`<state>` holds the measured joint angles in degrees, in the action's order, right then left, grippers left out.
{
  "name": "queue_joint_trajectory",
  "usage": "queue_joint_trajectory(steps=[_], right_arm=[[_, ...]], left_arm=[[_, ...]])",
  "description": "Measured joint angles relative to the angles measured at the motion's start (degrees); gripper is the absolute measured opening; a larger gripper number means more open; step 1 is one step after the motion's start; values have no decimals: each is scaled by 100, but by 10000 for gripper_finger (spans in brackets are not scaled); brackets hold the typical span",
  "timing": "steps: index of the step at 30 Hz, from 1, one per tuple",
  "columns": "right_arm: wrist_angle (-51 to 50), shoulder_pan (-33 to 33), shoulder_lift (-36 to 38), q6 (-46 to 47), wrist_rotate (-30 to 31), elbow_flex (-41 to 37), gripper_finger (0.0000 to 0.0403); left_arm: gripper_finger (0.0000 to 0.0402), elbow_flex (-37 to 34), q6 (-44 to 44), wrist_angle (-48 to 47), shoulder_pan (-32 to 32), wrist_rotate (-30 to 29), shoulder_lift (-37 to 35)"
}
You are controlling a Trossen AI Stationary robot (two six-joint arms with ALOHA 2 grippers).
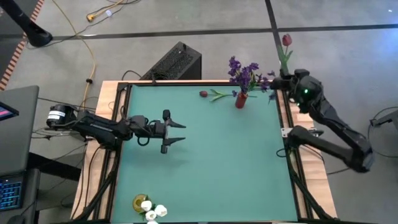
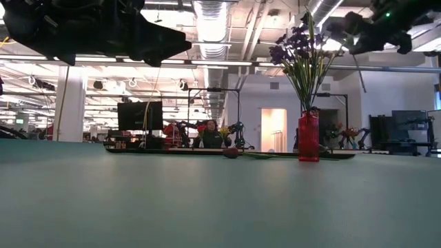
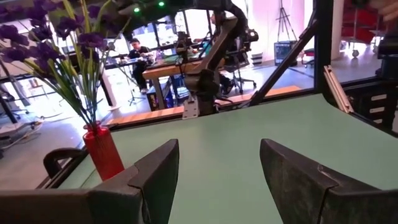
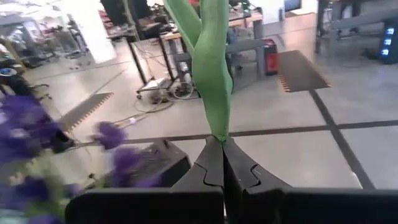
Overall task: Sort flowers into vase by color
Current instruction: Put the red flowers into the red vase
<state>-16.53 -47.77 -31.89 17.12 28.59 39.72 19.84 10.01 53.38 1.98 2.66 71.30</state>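
The right gripper is pinching the green stem of a dark red tulip bud at the table's far right corner, just beside the slim red vase bearing bushy purple sprigs. The left gripper is hovering over the green tabletop, fingers apart around nothing, while another red bud is lying near the vase.

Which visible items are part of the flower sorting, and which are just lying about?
Job:
red vase holding purple sprigs
red tulip in right pincer
red tulip on mat
white flowers
left pincer, empty

Lying about:
black box
yellow cable
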Motion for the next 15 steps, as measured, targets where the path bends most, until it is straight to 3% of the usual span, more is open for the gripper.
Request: queue_joint_trajectory(steps=[5,8,15], right_arm=[[167,-1286,-282,-485,-774,-6,14],[875,-1848,-620,-484,-1630,-132,14],[1597,-1769,-395,-128,-1590,-561,14]], left_arm=[[215,0,-65,-12,0,6,1],[215,0,-64,-12,0,66,1],[215,0,-139,6,-4,158,1]])
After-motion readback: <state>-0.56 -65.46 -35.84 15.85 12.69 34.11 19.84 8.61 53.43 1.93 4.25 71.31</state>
